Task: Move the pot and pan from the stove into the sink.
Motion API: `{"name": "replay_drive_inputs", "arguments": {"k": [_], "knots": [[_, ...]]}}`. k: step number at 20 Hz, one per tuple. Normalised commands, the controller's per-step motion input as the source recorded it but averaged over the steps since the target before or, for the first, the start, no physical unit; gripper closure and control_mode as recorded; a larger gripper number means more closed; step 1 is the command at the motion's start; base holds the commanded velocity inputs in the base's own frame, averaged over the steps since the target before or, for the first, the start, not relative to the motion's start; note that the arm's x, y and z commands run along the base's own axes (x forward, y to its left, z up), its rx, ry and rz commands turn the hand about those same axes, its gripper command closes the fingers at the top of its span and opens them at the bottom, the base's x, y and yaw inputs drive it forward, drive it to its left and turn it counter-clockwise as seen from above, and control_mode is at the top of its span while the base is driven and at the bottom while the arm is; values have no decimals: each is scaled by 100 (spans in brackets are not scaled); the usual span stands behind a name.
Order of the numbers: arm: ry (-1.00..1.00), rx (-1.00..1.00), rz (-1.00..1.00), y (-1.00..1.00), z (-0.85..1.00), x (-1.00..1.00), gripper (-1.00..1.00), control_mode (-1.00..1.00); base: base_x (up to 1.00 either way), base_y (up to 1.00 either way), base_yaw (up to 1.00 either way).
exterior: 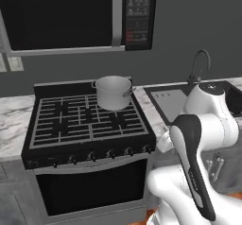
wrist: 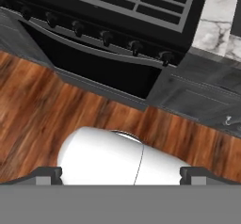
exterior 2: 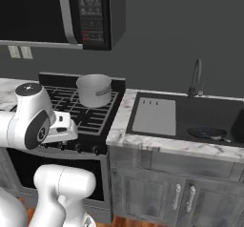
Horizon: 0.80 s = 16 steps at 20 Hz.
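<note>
Grey kitchen walls and marble-topped counters framed the scene, with a wooden floor [wrist: 56, 110] below. Starting at the gripper [wrist: 120, 173]: its two dark tips stood wide apart with nothing between them, hanging low in front of the stove [exterior: 90, 120] and looking down at the knobs [wrist: 106, 37] and floor. It was well apart from either vessel.

By the look of things, half the job was done. The pan [exterior 2: 206, 133] already lay in the sink [exterior 2: 190, 111], toward its right end beyond the drainboard. The pot [exterior: 113, 92] stood on the stove's back right burner, untouched, so it remained to be carried over.

Seen from the right base, the sink lay open with the pan inside; from the left base the arm covered much of the basin, though the faucet [exterior: 199, 63] rose above it. The hand's camera alone gave the spread tips.
</note>
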Motion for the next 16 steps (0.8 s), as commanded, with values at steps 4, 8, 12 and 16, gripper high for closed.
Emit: {"name": "replay_drive_inputs", "arguments": {"k": [4, 8, 12, 16], "knots": [[0, 0, 0, 0, 0, 0, -100, 100, 29, 7, -1], [0, 0, 0, 0, 0, 0, -100, 100, 63, 30, -6], [0, 0, 0, 0, 0, 0, -100, 100, 66, 37, -7], [0, 0, 0, 0, 0, 0, -100, 100, 57, 45, -8]]}}
